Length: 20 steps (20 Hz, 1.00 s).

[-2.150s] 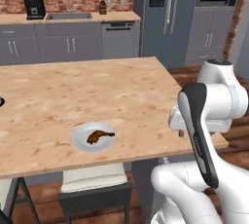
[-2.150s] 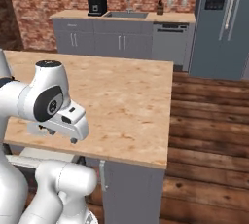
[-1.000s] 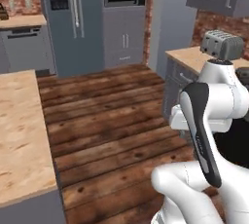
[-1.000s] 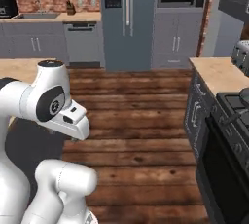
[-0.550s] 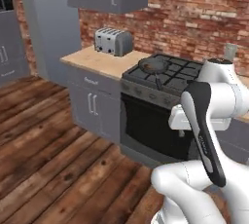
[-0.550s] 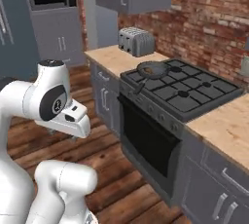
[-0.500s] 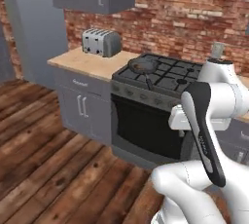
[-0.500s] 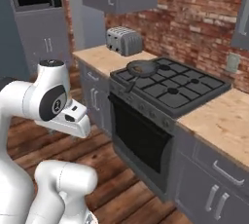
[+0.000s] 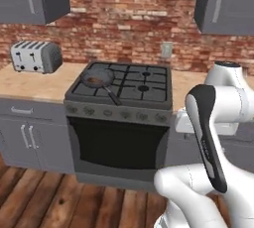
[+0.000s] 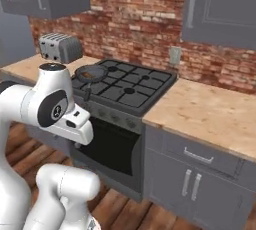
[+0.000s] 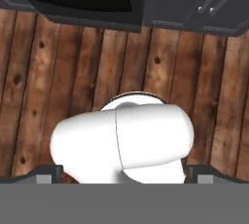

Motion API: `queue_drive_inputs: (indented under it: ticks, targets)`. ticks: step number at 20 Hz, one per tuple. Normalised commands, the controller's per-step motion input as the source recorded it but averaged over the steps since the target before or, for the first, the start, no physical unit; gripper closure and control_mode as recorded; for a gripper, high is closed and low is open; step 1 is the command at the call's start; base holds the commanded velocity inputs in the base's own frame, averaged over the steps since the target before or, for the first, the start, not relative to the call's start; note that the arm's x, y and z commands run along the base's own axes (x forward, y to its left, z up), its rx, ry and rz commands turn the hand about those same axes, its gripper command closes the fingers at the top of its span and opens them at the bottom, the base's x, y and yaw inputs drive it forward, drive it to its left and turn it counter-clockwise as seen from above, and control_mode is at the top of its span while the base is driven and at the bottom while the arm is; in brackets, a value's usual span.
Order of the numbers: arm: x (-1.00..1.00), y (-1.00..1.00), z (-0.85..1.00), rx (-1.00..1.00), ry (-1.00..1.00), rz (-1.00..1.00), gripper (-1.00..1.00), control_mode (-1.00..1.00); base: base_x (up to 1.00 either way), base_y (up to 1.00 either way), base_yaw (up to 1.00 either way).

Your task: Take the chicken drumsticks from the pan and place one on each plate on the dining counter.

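The round dark pan (image 9: 97, 79) sits on the front left burner of the stove (image 9: 135, 87), its long handle pointing toward the stove's front edge. In the right base view the pan (image 10: 90, 74) holds a small reddish-brown shape, probably a chicken drumstick, too small to make out clearly. My gripper (image 11: 124, 173) hangs well short of the stove, pointing down at the wooden floor (image 11: 97, 62). Its dark fingertips (image 11: 48, 170) stand far apart with nothing between them. The plates and the dining counter are out of view.
A silver toaster (image 9: 35, 56) stands on the wooden worktop left of the stove. More light worktop (image 10: 210, 109) over grey cabinets runs to the stove's right. The black oven door (image 9: 119, 142) faces me, and grey wall cabinets hang above against the brick wall.
The base has turned away from the dining counter, where a plate held a drumstick, and now faces the stove. The whole scene swung; the arm's pose is unchanged.
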Motion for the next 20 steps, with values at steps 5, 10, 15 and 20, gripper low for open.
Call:
queue_drive_inputs:
  ticks: [5,10,15,20]
  targets:
    - [0.00,0.00,0.00,0.00,0.00,0.00,-1.00,1.00,0.94,0.50,0.12]
    - [0.00,0.00,0.00,0.00,0.00,0.00,-1.00,1.00,0.96,0.13,0.24]
    - [0.00,0.00,0.00,0.00,0.00,0.00,-1.00,1.00,0.83,0.41,-0.09]
    - [0.00,0.00,0.00,0.00,0.00,0.00,-1.00,1.00,0.59,0.41,-0.03]
